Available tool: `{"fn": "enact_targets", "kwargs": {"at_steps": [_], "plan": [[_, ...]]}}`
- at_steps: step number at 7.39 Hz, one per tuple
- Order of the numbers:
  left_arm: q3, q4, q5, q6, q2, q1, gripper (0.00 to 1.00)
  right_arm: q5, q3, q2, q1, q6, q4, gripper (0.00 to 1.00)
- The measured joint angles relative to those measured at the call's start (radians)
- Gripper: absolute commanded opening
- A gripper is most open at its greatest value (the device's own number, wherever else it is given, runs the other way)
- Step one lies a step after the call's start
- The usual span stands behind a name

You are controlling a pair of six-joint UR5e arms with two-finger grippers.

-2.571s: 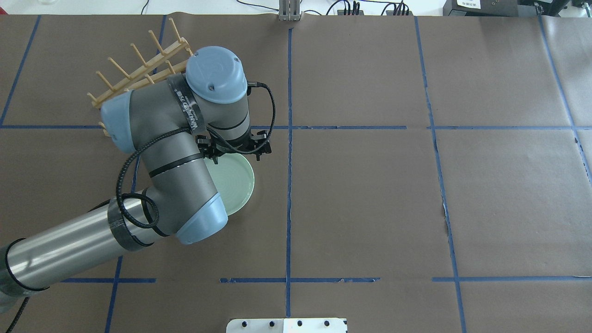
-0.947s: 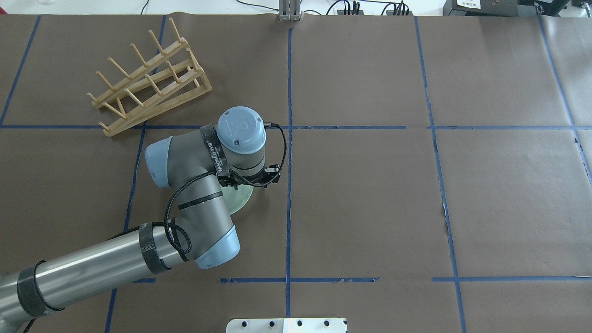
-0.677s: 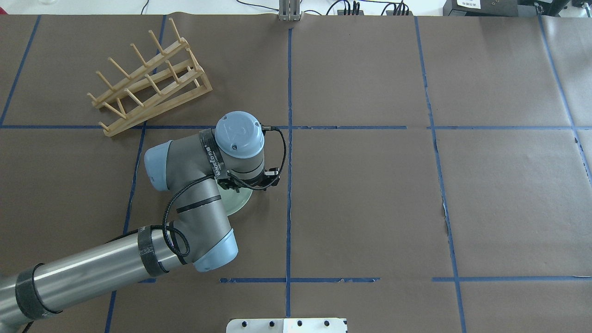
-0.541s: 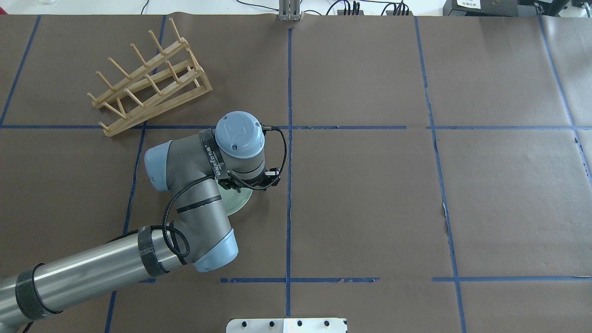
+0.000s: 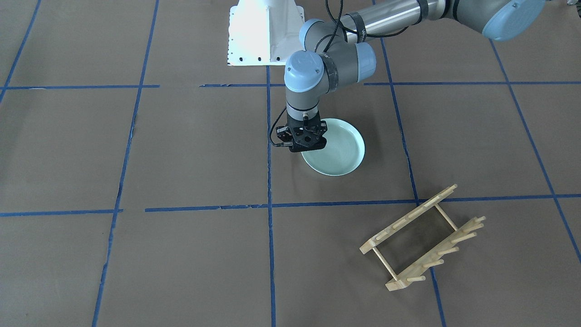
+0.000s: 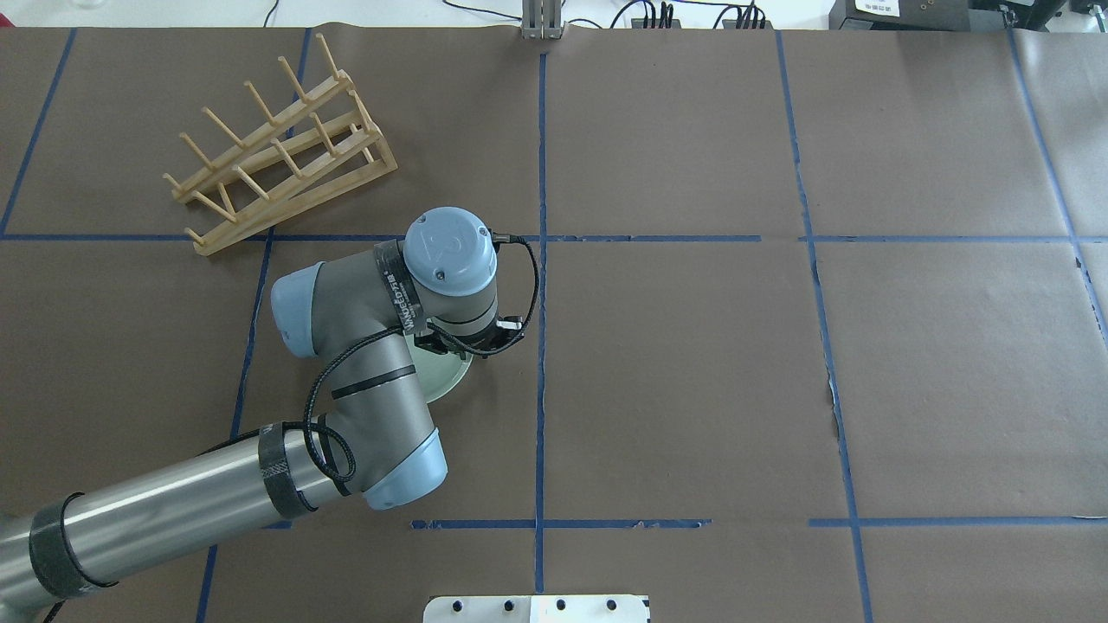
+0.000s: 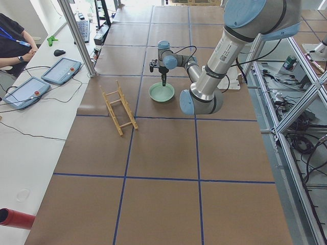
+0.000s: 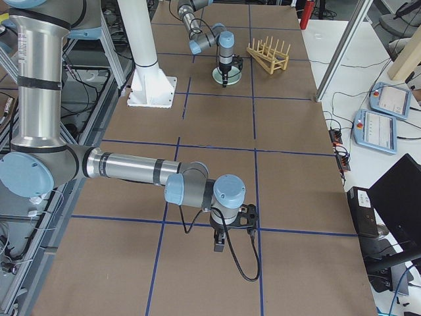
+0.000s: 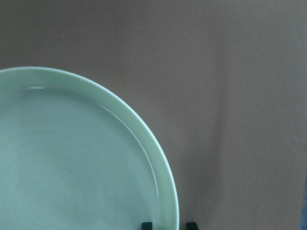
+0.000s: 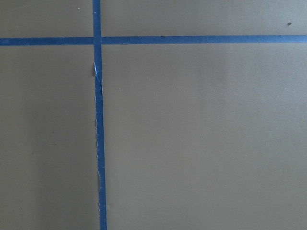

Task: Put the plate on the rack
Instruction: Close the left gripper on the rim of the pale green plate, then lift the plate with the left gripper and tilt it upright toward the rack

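Observation:
The pale mint-green plate [image 5: 338, 152] lies flat on the brown paper, also seen overhead [image 6: 446, 378] and in the left wrist view [image 9: 72, 167]. My left gripper [image 5: 305, 148] points straight down at the plate's rim on the robot's right side. In the left wrist view its two fingertips [image 9: 147, 226] stand close together with the rim between them, and it is still closing on the rim. The wooden rack [image 5: 422, 238] stands empty at the far left overhead [image 6: 277, 156]. My right gripper [image 8: 219, 248] hangs over bare paper far away; I cannot tell its state.
The white robot base plate [image 5: 265, 32] is at the table's near edge for the robot. Blue tape lines [image 10: 98, 120] grid the paper. Tablets [image 7: 61, 70] and an operator sit on a side desk beyond the rack.
Since 2.6 s ago the left arm dropped to the plate's rim. In the last second it has barely shifted.

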Motion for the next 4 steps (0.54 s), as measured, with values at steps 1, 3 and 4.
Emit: {"fn": "enact_targets", "kwargs": {"at_steps": [1,3,4], "plan": [[-0.003,0.002,0.000,0.000,0.000,-0.001,0.00,0.000,0.000,0.000,0.000,0.000,0.000,1.00],[-0.035,0.037,-0.001,0.000,0.001,-0.005,0.00,0.000,0.001,0.000,0.000,0.000,0.000,1.00],[-0.080,0.090,0.000,0.002,0.001,-0.013,0.00,0.000,0.001,0.000,0.000,0.000,0.000,1.00]]}}
